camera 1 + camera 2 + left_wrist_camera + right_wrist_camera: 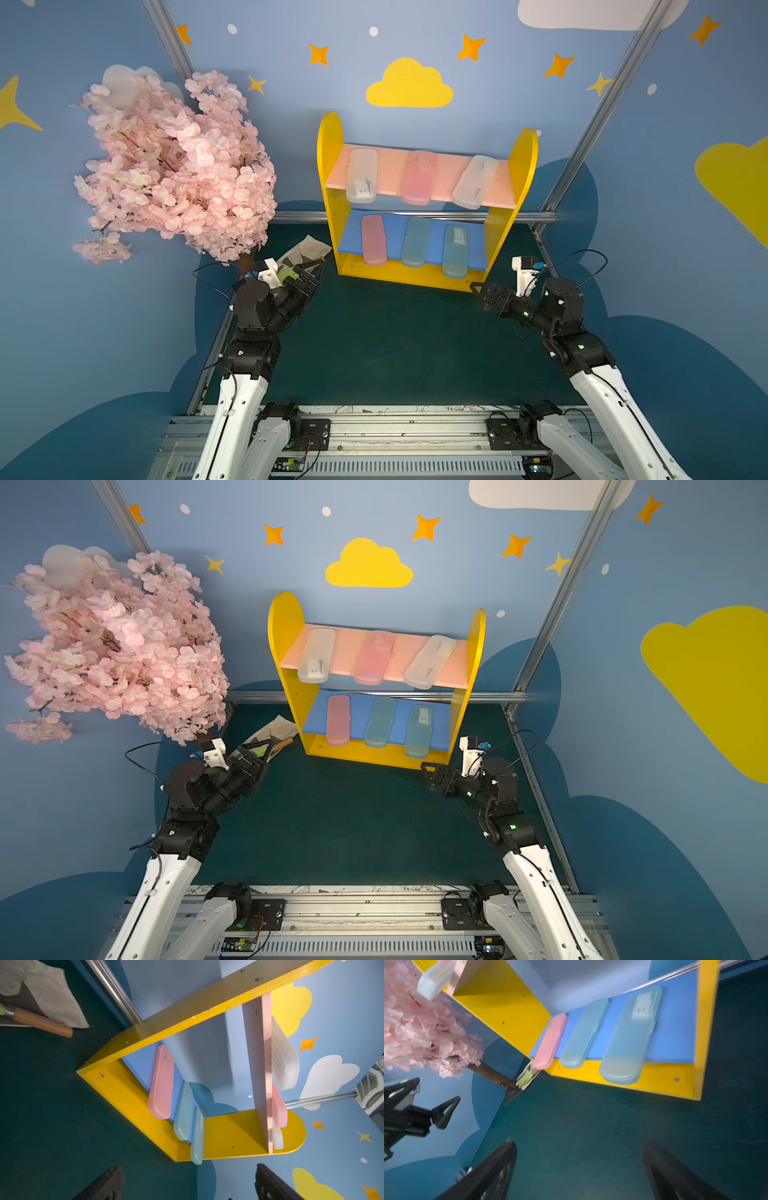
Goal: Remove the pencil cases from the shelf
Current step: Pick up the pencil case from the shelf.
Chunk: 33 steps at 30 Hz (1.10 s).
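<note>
Blue walls painted with yellow clouds and orange stars close in a dark green tabletop (395, 332). At its far middle stands the shelf (330, 166), with yellow sides. All six pencil cases (368, 656) lie on it, their near ends poking over the board edges.

On the pink upper board (390, 170), from left to right, are a frosted white case (362, 174), an upper pink case (419, 176) and a slanted white case (475, 180) angled toward the right panel. On the blue lower board (351, 237) are a lower pink case (373, 240), a plain pale blue case (416, 242) and a labelled pale blue case (455, 250).

The left gripper (189, 1167) hovers high, just near-left of the shelf, with its jaws spread wide and holding nothing. The right gripper (579, 1144) sits by the shelf's near right corner, its jaws equally apart and empty.

A pink blossom tree (174, 166) fills the far left. Beside its foot a wooden-handled tool (41, 1021) lies across a beige cloth (309, 245).
</note>
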Motion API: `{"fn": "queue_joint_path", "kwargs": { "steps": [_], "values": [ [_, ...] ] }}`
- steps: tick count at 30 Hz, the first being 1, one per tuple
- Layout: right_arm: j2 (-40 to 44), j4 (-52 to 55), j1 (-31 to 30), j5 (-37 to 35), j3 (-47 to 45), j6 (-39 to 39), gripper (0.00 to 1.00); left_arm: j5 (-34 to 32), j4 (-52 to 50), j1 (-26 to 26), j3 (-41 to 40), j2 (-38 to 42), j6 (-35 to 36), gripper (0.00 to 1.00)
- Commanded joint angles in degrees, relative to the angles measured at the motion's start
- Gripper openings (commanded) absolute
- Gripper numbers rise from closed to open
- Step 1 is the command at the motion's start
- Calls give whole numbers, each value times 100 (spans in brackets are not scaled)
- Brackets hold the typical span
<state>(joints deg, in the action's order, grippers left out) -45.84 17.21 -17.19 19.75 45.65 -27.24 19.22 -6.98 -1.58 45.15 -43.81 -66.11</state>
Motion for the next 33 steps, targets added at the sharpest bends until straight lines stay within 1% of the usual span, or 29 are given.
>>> {"fn": "queue_joint_path", "kwargs": {
  "steps": [1, 4, 7, 11, 17, 22, 24, 27, 33],
  "values": [
    [-185, 10, -474, -112, 198, -153, 99, 80, 444, -277, 609, -312, -547, 100],
    [-377, 27, -892, -430, 349, -80, 99, -65, 459, -572, 1140, -733, -612, 100],
    [-488, -18, -1167, -678, 375, -101, 99, -238, 492, -752, 1613, -1115, -644, 100],
    [-494, -166, -1363, -828, 284, -201, 99, -471, 554, -867, 2135, -1593, -648, 100],
    [-395, -350, -1489, -1024, 173, -211, 99, -462, 675, -924, 2999, -2531, -706, 97],
    [-267, -350, -1509, -1126, 156, -160, 99, -474, 765, -949, 3534, -3187, -683, 89],
    [-192, -348, -1507, -1157, 147, -112, 99, -512, 781, -958, 3618, -3341, -696, 87],
    [-69, -384, -1507, -1265, 87, -22, 99, -529, 901, -956, 3688, -3514, -689, 81],
    [100, -451, -1507, -1398, -70, 1, 99, -493, 1017, -957, 3828, -3764, -693, 72]
  ]
}}
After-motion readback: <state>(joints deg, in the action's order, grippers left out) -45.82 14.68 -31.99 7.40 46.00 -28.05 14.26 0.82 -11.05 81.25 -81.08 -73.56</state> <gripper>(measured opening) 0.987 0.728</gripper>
